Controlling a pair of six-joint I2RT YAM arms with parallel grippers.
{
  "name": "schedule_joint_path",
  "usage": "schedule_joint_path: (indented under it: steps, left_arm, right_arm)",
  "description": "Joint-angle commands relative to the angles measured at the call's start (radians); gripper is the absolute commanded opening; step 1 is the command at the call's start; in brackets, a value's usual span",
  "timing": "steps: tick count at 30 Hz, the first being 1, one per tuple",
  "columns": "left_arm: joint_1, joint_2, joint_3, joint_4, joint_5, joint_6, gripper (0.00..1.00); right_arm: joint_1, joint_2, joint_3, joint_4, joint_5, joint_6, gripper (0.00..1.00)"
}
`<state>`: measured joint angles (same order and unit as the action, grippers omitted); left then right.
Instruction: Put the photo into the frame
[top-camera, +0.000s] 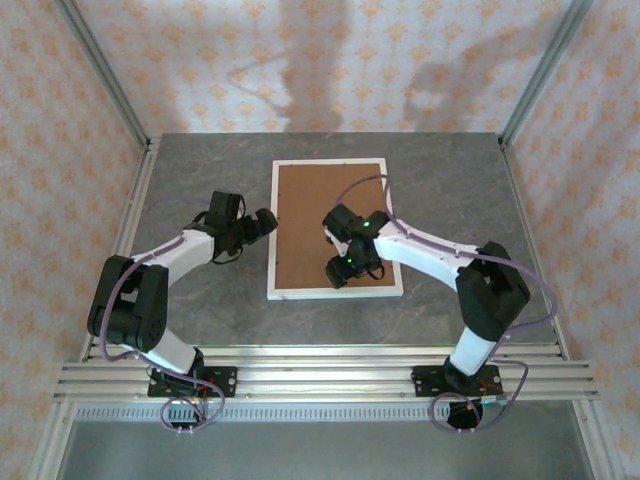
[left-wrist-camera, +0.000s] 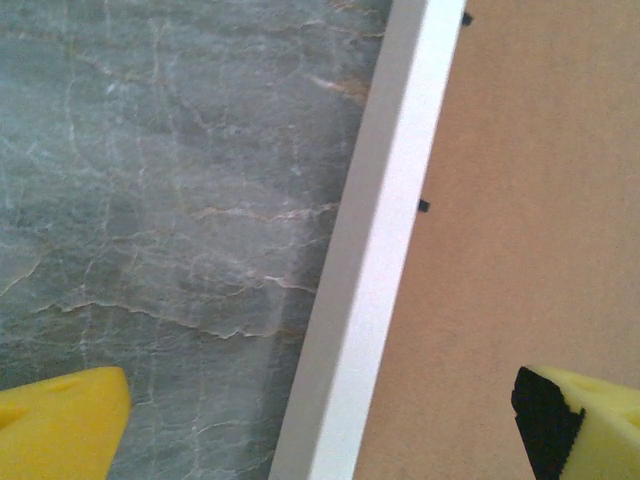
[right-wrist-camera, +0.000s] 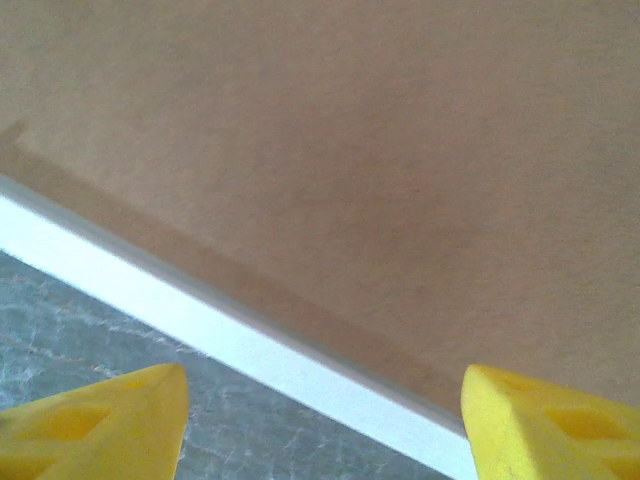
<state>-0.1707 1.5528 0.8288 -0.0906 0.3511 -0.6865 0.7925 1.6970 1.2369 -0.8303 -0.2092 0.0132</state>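
Two pincers hung over one frame, which lay face down in the middle of the grey marbled worktop, a little closer to the far edge than the near one, its long sides running from near to far. A plain brown backing board filled it, so I saw only the white moulding around that board. Along the inner lip of the left-hand moulding I made out two small black tabs at the board's edge.

My left pincer stood wide, gripping nothing, and straddled the frame's left side: one yellow finger was over bare worktop, the other over the board, with the moulding running between them. Whether either finger touched anything I could not tell.

My right pincer was also spread and empty, above the frame's near right part; its view had the moulding crossing diagonally, worktop on one side and board on the other.

Around the worktop stood walls papered in a pale orange floral pattern, with metal posts at the far corners. Aluminium rails ran along the near edge, carrying both arm bases and their looping cables.
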Motion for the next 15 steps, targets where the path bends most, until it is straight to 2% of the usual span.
schedule_joint_path:
  steps: [1,15]
  left_arm:
    - [0.015,-0.016,-0.043,0.081,0.048,-0.040,1.00]
    - [0.046,-0.099,-0.175,0.107,0.029,-0.044,1.00]
  right_arm:
    - [0.046,0.005,-0.013,-0.014,0.086,-0.004,0.72]
    - [0.100,0.116,-0.072,0.050,0.221,-0.051,0.71]
